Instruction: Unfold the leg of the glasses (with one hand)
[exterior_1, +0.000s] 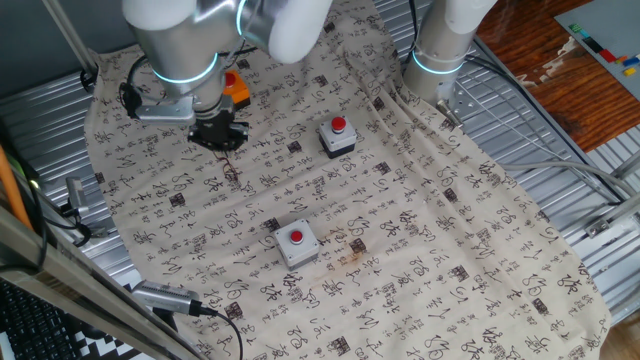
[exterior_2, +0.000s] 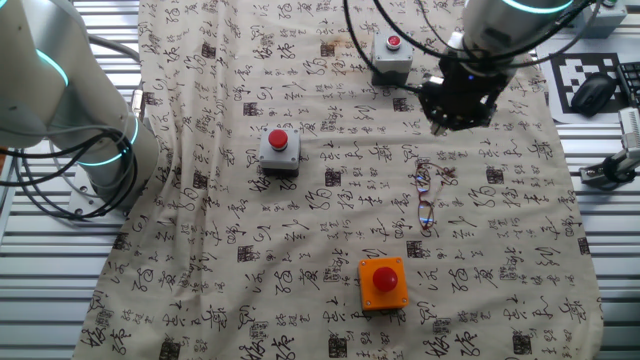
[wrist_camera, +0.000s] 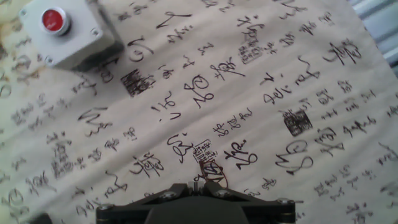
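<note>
hand (exterior_2: 452, 112) above the glasses (exterior_2: 425, 195) on the table (exterior_2: 300, 230).
glasses appear untouched, leg probably not yet unfolded; the fingers are pressed together.

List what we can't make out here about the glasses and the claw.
- Glasses: too small in both fixed views to tell whether a leg is folded.
- Hand view: only a lens edge shows; the claw body hides the rest.
- Claw: dark and small in the fixed views, but the fingers are pressed together.

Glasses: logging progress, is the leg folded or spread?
Cannot tell; the glasses lie flat on the cloth, too thin to resolve.
</note>
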